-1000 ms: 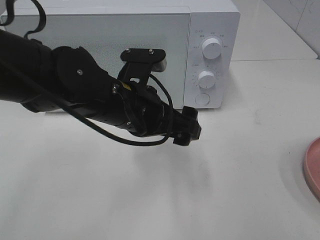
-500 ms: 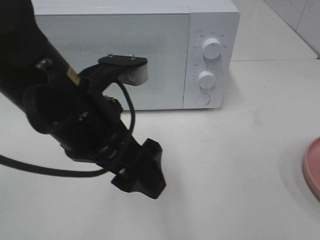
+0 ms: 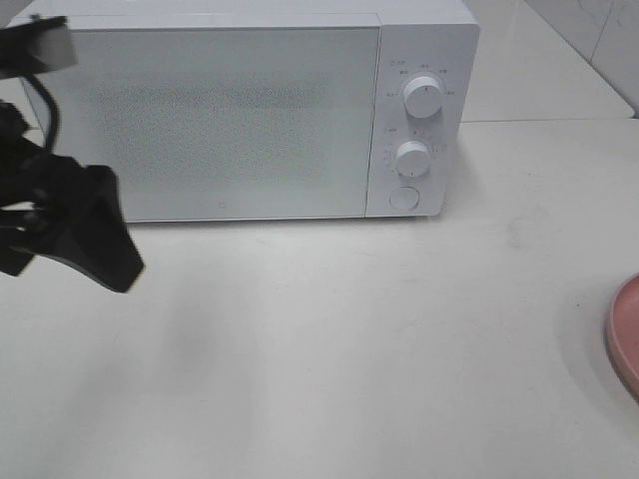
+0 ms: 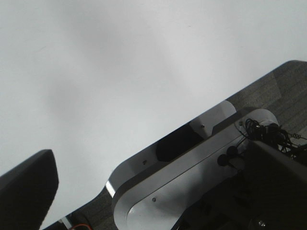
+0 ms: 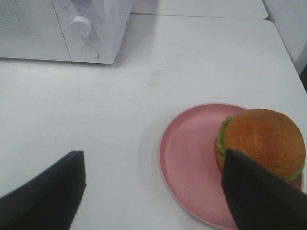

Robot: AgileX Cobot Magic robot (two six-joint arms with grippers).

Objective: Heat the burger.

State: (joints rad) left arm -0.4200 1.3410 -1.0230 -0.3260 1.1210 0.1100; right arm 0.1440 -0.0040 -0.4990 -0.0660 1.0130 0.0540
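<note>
You've got a plain white tabletop (image 3: 399, 339), matte, with faint scuffs and soft shadows, and a seam running across it behind the microwave (image 3: 250, 110). The microwave is white, door shut, standing at the back of the table, with two round knobs (image 3: 423, 98) stacked on its panel and a round button (image 3: 403, 198) below them. A pale tiled wall shows at the far right corner of the high view. The pink plate (image 5: 192, 158) sits on the table well to the right of the microwave; only its rim shows at the right edge of the high view. The burger (image 5: 261, 141) is on that plate, toward one side of it, brown bun on top with green lettuce poking out at the edge. Your right gripper (image 5: 153, 191) hangs above the plate with its jaws spread wide; one finger overlaps the burger in the wrist view, and I can't tell if it touches; nothing is pinched. Your left gripper (image 3: 95, 239) is at the far left of the high view, in front of the microwave's left end, above the table; its wrist view shows two dark fingers (image 4: 26, 191) with nothing between them, jaws spread, empty. That same view looks past the table edge to a grey floor and a silver robot base (image 4: 192, 177) with cabling.
</note>
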